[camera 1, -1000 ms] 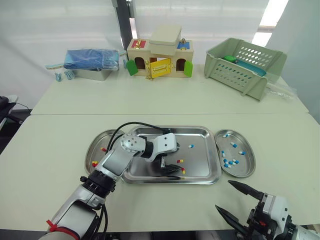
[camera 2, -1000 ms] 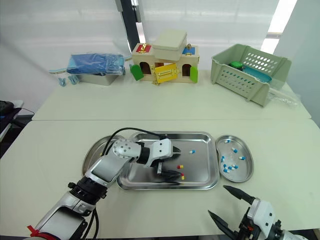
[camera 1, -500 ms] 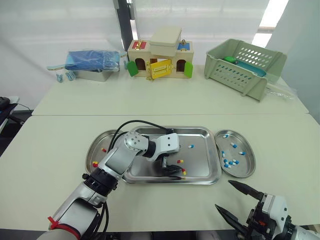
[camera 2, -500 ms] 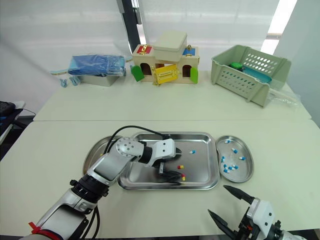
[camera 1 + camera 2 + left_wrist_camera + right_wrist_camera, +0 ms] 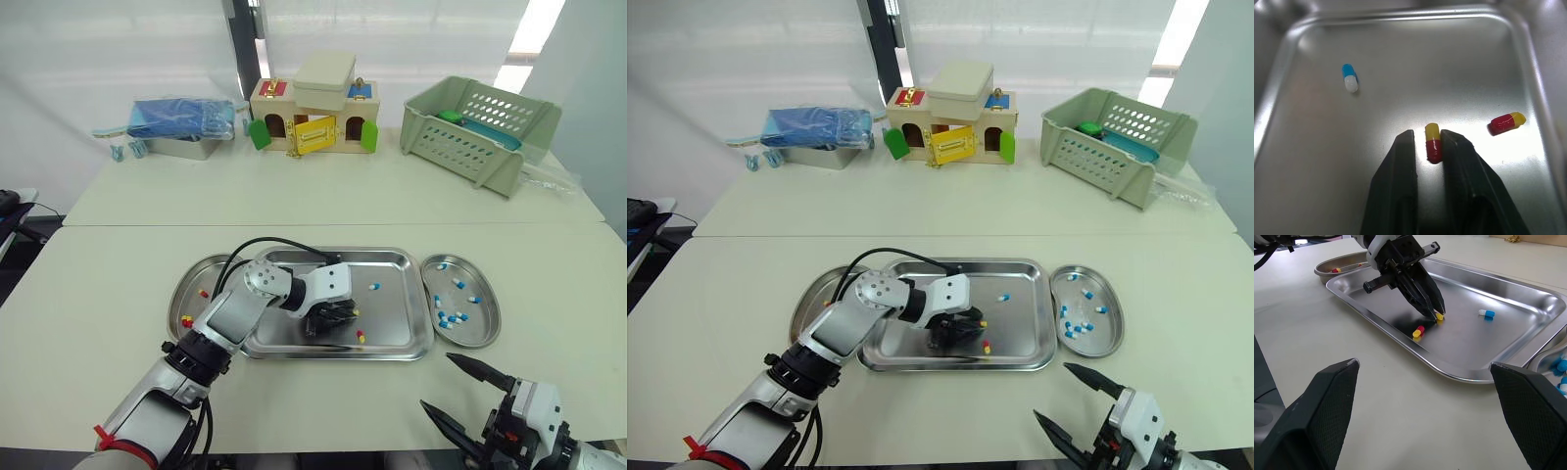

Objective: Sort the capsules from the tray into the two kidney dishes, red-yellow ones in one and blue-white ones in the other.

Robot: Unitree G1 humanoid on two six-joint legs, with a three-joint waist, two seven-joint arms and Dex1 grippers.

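**Red-yellow capsule pinched in the tray**

Down inside the tray (image 5: 392, 253) with the left gripper (image 5: 1427, 133), near the middle of the tray floor. Closed narrow on a red-yellow capsule (image 5: 1433, 142), one black finger on each side of it, the yellow end pointing out past the fingertips. Hard to tell whether the capsule rests on the metal or is a little above it.

Near this capsule, toward the front rim of the tray, a second red-yellow capsule (image 5: 360, 336), lying flat and apart from the fingers. Toward the right rear part of the tray, a single blue-white capsule (image 5: 374, 286), well apart from both.

Right against the left side of the tray, the left kidney dish (image 5: 181, 299), with red-yellow capsules (image 5: 203, 292) inside. Just beside the right side of the tray, the right kidney dish (image 5: 480, 328), with several blue-white capsules (image 5: 451, 318) inside.

Above the tabletop (image 5: 98, 294) near its front edge, on the right, the right gripper (image 5: 436, 380). Spread wide and holding nothing, apart from the tray and from both dishes.

At the back, on the farther tabletop, a metal box (image 5: 181, 145) with a blue bag on it, a wooden toy house (image 5: 313, 113) and a green basket (image 5: 480, 127).
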